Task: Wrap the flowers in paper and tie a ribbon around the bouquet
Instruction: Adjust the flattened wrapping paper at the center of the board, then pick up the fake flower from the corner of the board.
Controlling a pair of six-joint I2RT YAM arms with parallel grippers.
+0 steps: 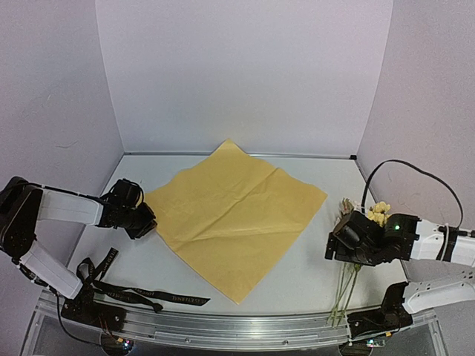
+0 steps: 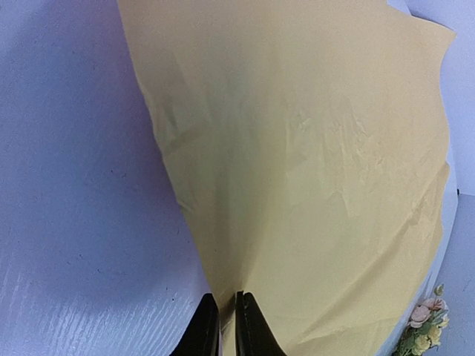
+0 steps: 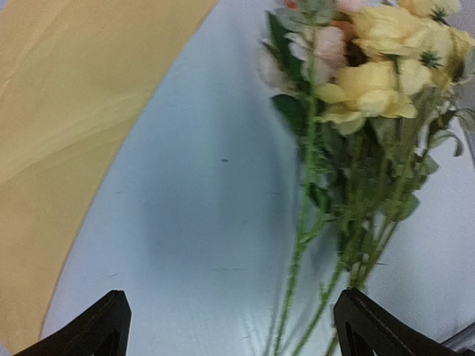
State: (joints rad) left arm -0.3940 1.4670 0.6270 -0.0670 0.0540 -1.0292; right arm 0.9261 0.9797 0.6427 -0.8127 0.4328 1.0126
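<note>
We see the paper [image 1: 236, 215] lying flat on the table [image 1: 297, 259] in the middle of the top view, yellowish face up and set cornerwise, with one corner toward the top of the frame, one toward the bottom and one to each side; creases cross it. The left gripper [image 2: 226, 326] sits at the paper's left corner, its fingers [image 2: 204, 330] drawn nearly together and pinching that tip; from the left wrist the sheet fans upward and rightward from them. The flowers [image 1: 365, 222] lie at the right edge of the top view, apart from the paper; their long axis runs nearly up and down the frame, blooms toward the top, thin stems trailing to the lower left. The right gripper [image 3: 234, 330] hangs over the stems with its fingers spread wide, clasping nothing; the stems pass nearer its right-hand finger. The ribbon [image 1: 178, 297] stretches roughly sideways along the lower left, near the left arm's base.
</note>
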